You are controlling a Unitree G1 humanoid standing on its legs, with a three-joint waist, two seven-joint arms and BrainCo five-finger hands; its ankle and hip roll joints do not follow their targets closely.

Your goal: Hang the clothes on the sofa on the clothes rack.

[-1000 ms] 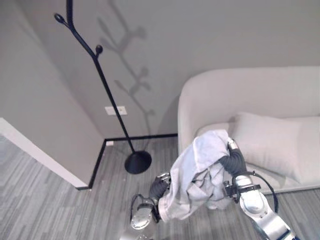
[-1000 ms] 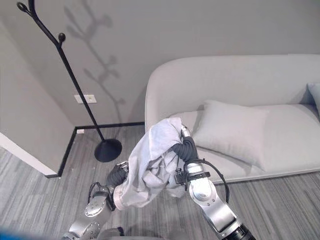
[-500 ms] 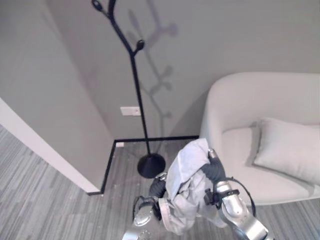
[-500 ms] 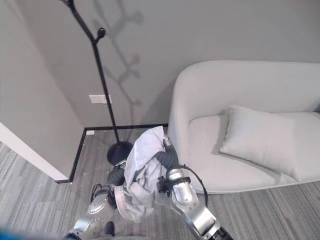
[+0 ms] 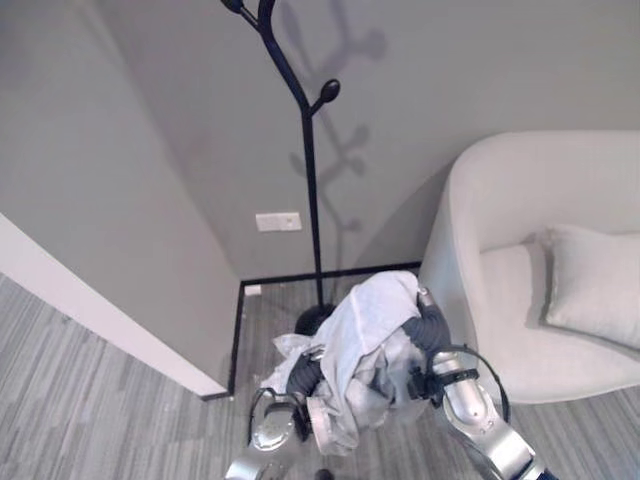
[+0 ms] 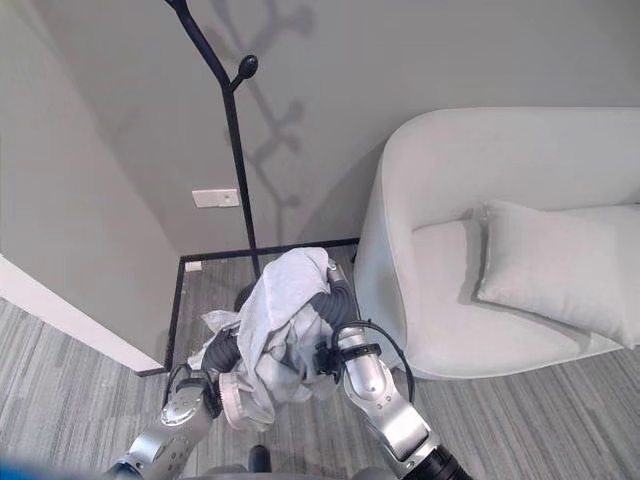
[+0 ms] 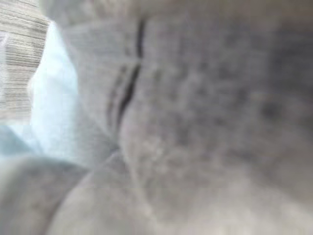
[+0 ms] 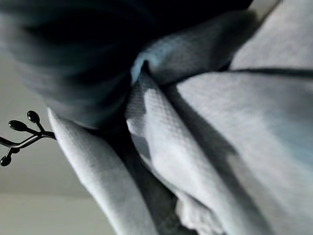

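A light grey garment (image 5: 365, 345) is bunched and draped over both my hands, low in the middle of the left eye view. My right hand's dark ribbed cover (image 5: 432, 328) pokes out of the cloth at its right side, raised highest. Out of its lower left comes my left hand's cover (image 5: 303, 372). The cloth hides most of the fingers of both. Straight behind the garment stands the black clothes rack (image 5: 311, 200), whose base (image 5: 308, 318) is mostly hidden by the cloth. Its knobbed hooks (image 8: 19, 129) show in the right wrist view past folds of cloth. Grey fabric (image 7: 195, 122) lies close before the left wrist camera.
The pale sofa (image 5: 520, 190) with a cushion (image 5: 595, 285) stands to the right. A wall corner with a white edge (image 5: 100, 310) juts out on the left. A wall socket (image 5: 278, 221) sits beside the rack pole, and grey plank floor (image 5: 100, 400) lies in front.
The whole picture has shifted, so the camera has turned left: the rack now stands centred behind the garment, and the sofa sits further right. A fold of cloth now sticks out at the left.
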